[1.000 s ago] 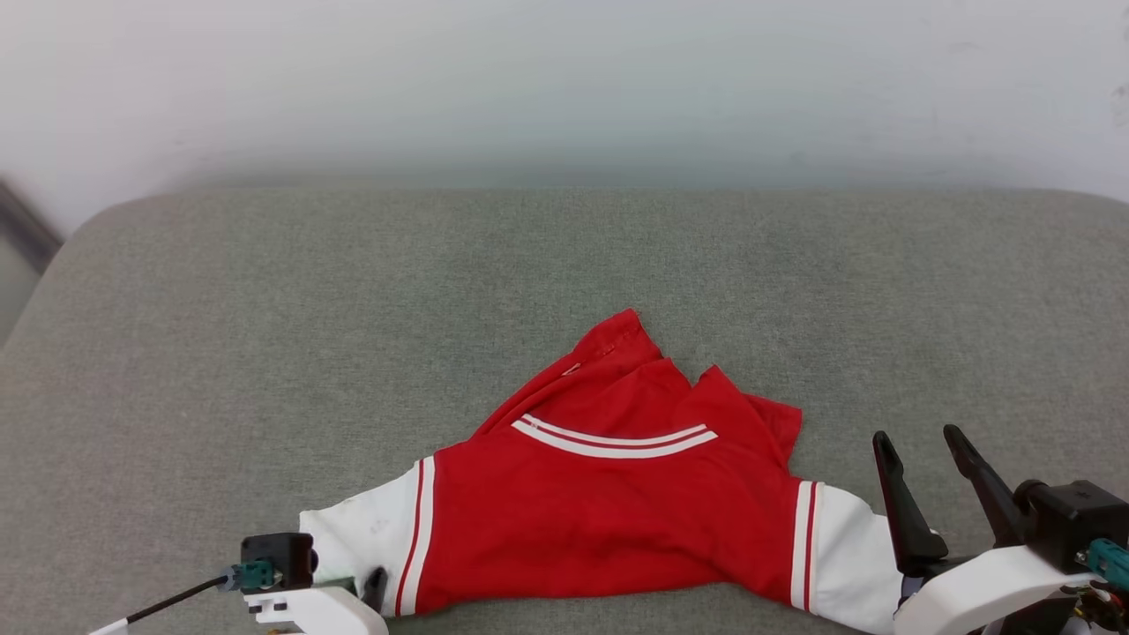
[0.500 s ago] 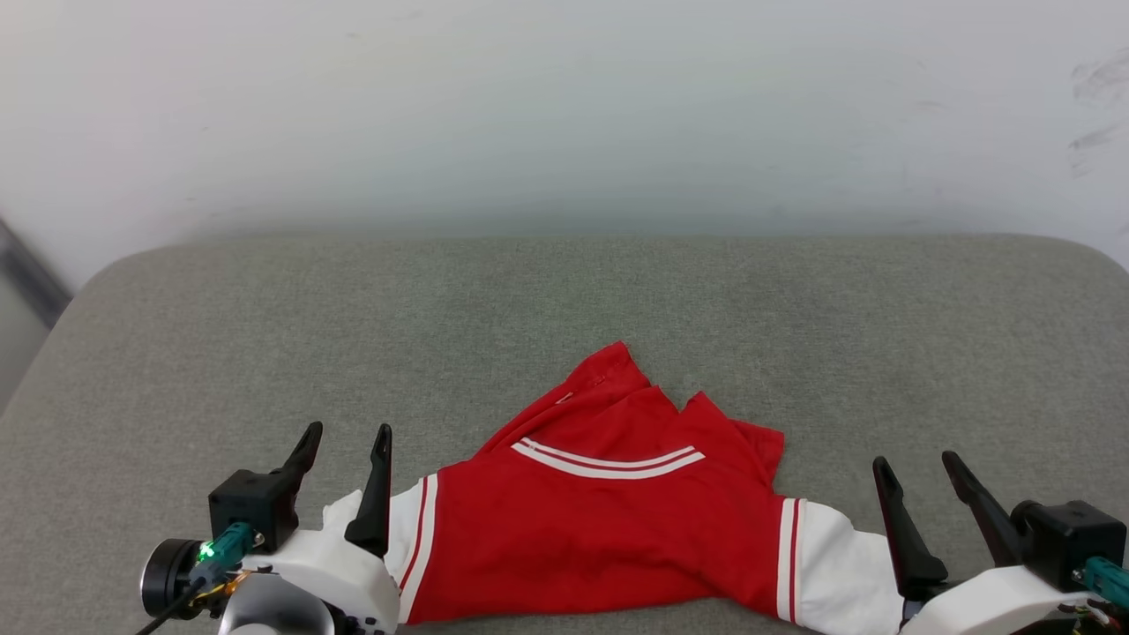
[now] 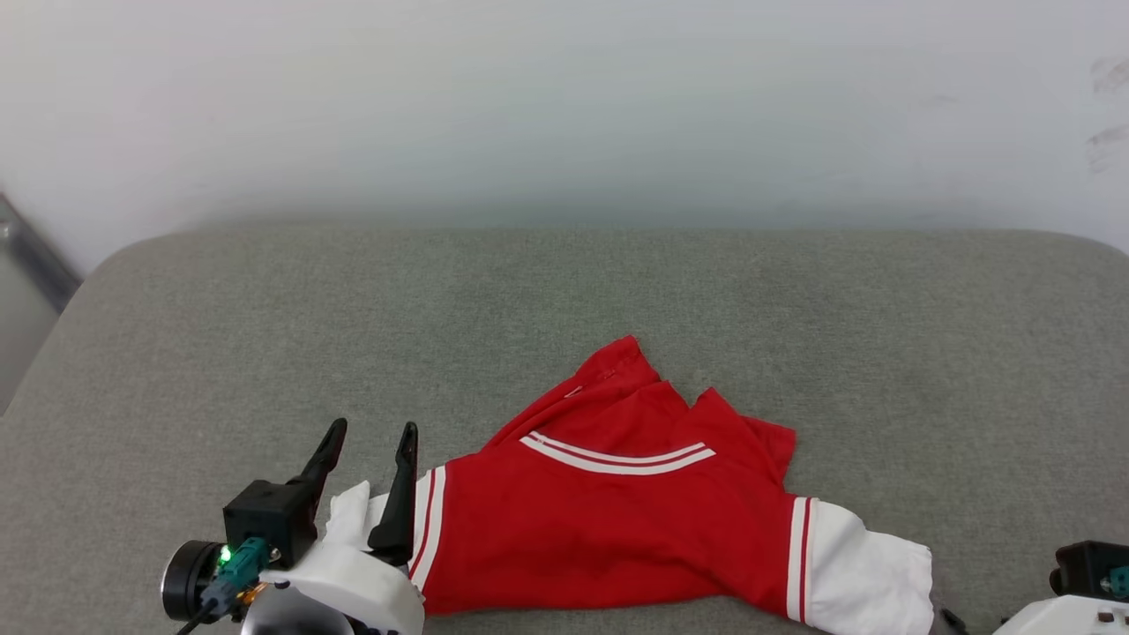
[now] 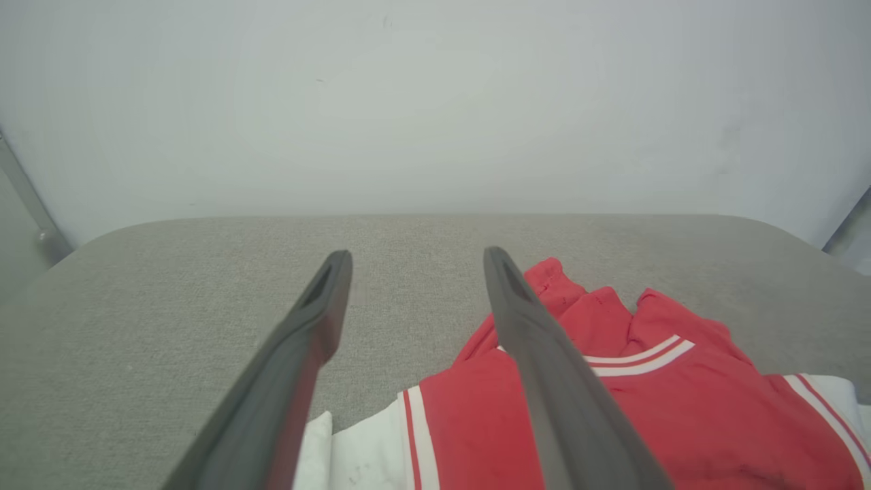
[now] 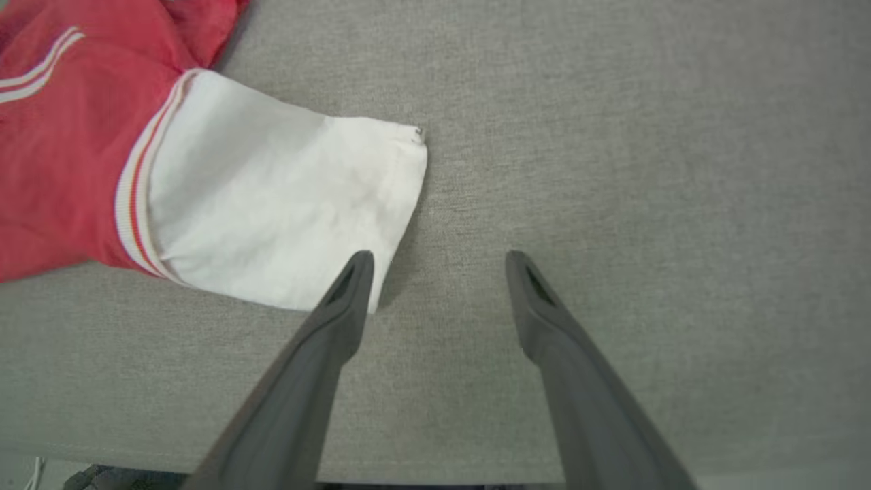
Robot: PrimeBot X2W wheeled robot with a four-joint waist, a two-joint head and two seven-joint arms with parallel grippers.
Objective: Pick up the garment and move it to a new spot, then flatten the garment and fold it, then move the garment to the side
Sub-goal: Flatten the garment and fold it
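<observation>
W/ left gripper (image 3: 375, 426) & right gripper (image 5: 441, 255) fingers spread, we reckon the soft, light garment (image 3: 600, 520) grips best at a white sleeve (image 5: 272, 204).

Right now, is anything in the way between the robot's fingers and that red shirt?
Nothing visible. The open left fingers sit well above the garment's white sleeve, and the open right fingers are by the other sleeve, over bare grey cushion.

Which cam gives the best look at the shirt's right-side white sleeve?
Right wrist view: the right-side white sleeve lies flat and close, hem and striped band clear. Head view has it small at the bottom edge. Left wrist view catches just a sliver at the right edge.
</observation>
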